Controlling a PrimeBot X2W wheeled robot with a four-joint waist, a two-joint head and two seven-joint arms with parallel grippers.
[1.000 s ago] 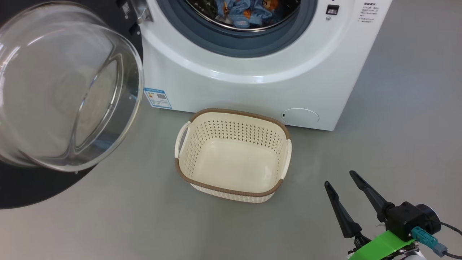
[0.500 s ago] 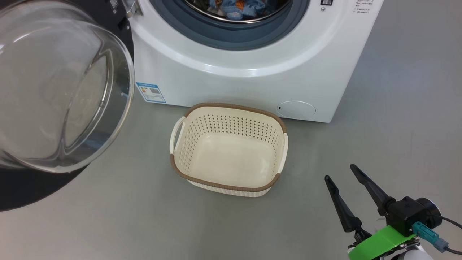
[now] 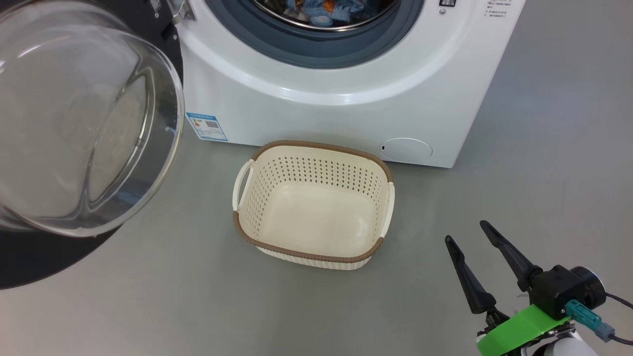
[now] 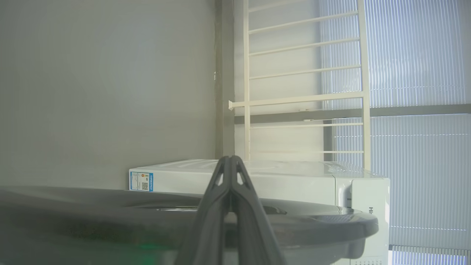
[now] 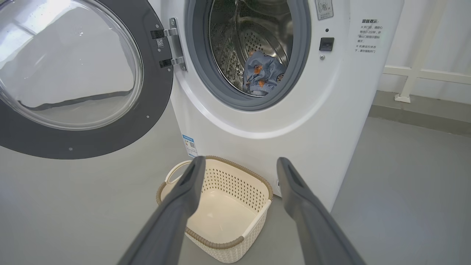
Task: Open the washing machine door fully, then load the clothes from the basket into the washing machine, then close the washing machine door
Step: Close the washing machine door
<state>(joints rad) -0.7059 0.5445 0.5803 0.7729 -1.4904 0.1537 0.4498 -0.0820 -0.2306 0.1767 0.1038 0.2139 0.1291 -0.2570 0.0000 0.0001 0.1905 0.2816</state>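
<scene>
Here's the basket, down on the floor just in front of the washing machine, and the clothes lie inside the drum behind it. The washing machine door stands open out to the machine's left. The right gripper sits right of the basket, nearer the robot and apart from it.

Brand letters: "Hi", grey, cut off at the view's edge, on the washing machine
Blue label sticker: low at the machine's left corner; QR code, print too small to read
Printed notice: machine front, upper right; Chinese heading seems 温馨提示, lines below illegible
Hinge tag: tiny QR code on the washing machine door
</scene>
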